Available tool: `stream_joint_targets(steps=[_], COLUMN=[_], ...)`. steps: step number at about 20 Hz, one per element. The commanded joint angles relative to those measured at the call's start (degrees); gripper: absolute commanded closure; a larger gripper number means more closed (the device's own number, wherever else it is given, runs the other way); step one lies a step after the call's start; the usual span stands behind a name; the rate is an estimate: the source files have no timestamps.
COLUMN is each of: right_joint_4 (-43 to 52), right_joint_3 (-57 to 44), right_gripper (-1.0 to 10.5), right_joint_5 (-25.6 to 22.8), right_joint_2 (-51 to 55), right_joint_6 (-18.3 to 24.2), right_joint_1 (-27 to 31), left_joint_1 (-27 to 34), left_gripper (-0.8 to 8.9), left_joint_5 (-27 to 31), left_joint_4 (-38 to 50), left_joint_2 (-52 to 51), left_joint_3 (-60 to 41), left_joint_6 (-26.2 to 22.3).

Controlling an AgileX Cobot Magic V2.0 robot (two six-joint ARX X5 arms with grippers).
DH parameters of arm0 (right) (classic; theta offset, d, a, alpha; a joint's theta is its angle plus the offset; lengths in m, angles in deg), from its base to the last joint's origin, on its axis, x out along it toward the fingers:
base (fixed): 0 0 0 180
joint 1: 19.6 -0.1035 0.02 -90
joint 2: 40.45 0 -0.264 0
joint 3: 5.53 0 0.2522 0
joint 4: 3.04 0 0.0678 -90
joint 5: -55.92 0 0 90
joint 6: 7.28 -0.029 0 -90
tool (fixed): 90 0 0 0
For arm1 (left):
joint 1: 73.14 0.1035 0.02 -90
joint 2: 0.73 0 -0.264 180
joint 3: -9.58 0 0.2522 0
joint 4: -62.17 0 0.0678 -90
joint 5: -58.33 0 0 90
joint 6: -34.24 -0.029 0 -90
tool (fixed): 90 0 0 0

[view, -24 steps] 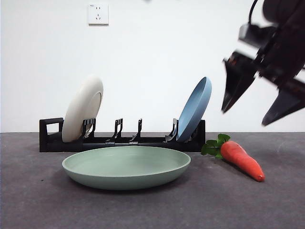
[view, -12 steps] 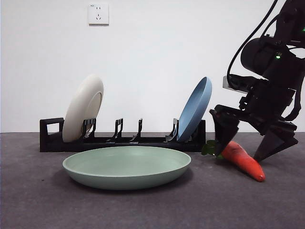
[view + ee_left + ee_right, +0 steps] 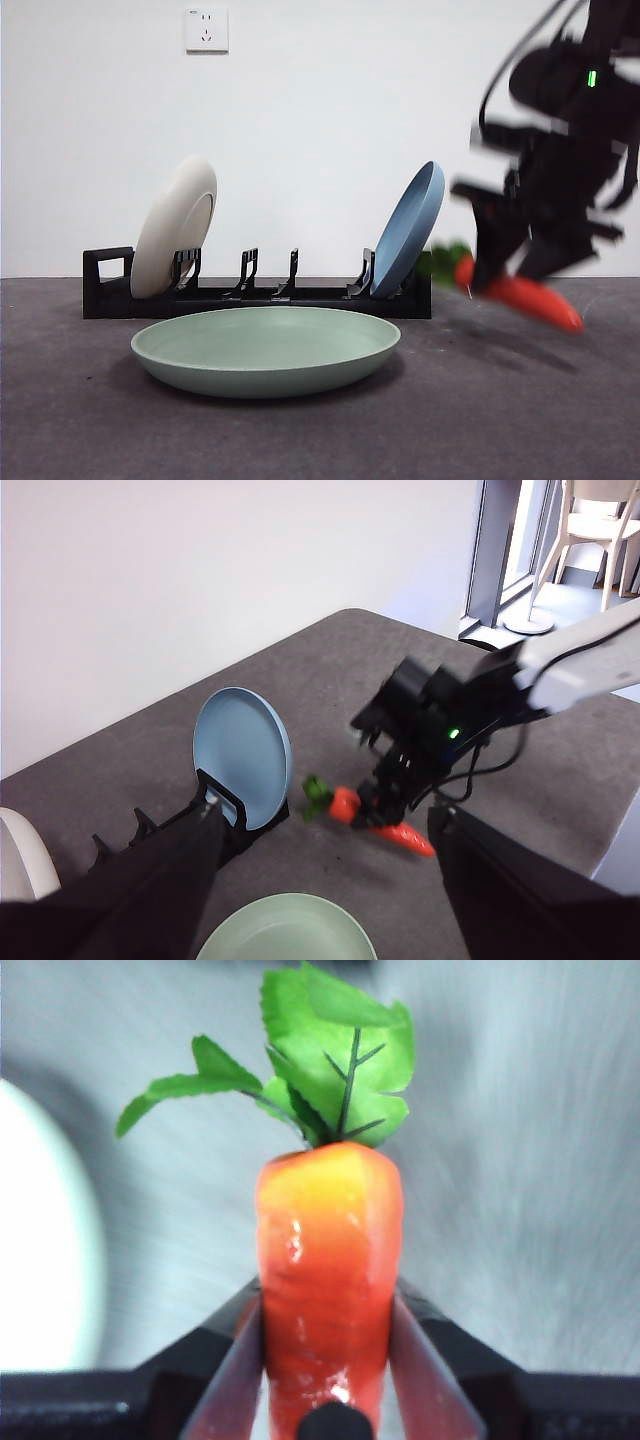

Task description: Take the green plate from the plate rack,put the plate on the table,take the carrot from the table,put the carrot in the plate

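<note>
Right wrist view: we see the right gripper (image 3: 328, 1360) closed tight on the carrot (image 3: 330, 1290), leaves outward; left wrist view: our left gripper (image 3: 320, 900) partly open, empty.

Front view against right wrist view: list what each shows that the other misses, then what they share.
Only the front view shows the plate rack, the cream-white plate and blue plate standing in it, and the whole green plate flat on the table. Only the right wrist view shows both jaws pressed against the carrot's sides. Both show the right gripper holding the carrot, leaves included.
</note>
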Motion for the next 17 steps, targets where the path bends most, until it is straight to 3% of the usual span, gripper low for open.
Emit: stream_joint_targets(steps=[1,7,10,17], right_joint_4=[0.79,9.88,17.38,26.67], right_joint_3=[0.04,0.04,0.04,0.07], right_gripper=[9.6,9.6,9.6,9.6], right_joint_5=[0.07,-0.33,-3.69,-6.14], right_joint_2=[4.9,5.46,0.68,-13.27], right_joint_6=[-1.84,-6.51,-8.07,-9.33], right_joint_1=[-3.17,-16.52,-22.91,-27.32], left_joint_1=[-0.15,-0.17,-0.17,-0.17], left_gripper=[4.68,4.68,4.68,4.68], left_joint_5=[0.13,0.09,0.02,-0.02], left_joint_4=[-0.85,-1.64,-1.9,-3.96], left_joint_2=[-0.17,-0.17,-0.17,-0.17], left_joint_3=[-0.02,-0.02,-0.02,-0.02], left_joint_6=[0.13,-0.07,-0.07,-0.04])
